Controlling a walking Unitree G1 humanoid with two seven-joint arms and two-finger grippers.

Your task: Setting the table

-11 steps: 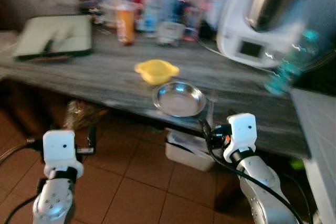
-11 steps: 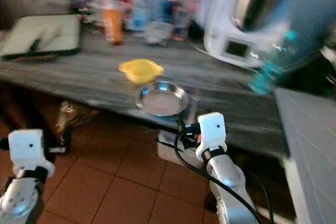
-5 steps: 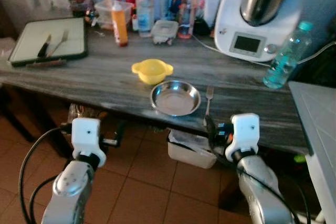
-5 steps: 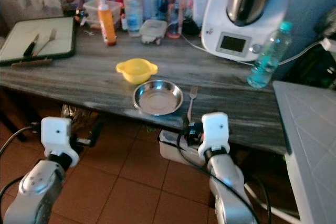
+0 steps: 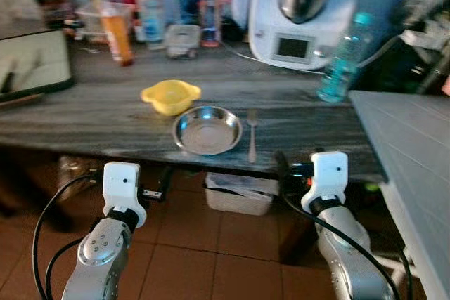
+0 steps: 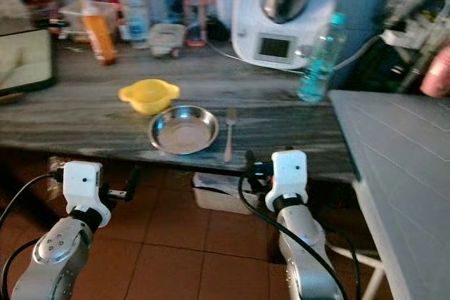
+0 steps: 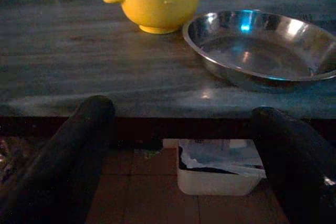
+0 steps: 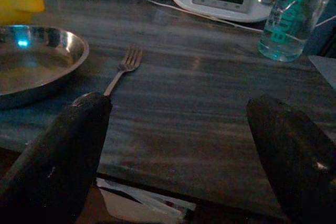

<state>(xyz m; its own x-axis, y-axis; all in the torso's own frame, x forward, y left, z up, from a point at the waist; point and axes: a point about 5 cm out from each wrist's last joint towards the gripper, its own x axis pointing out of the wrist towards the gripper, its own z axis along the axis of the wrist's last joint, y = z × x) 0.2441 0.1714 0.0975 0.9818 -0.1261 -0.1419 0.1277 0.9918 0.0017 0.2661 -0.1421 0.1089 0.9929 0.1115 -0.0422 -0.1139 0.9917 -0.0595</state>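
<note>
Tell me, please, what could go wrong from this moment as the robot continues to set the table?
The round steel plate lies near the front edge of the grey wooden table; a push from below could tip it off. The thin metal fork lies flat, so the open right gripper may slip on it. The yellow plastic bowl sits very close to the plate and could be knocked.

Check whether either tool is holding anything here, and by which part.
Nothing is held. The left tool and right tool are both open and empty, short of the table edge; the fork lies beside the steel plate.
</note>
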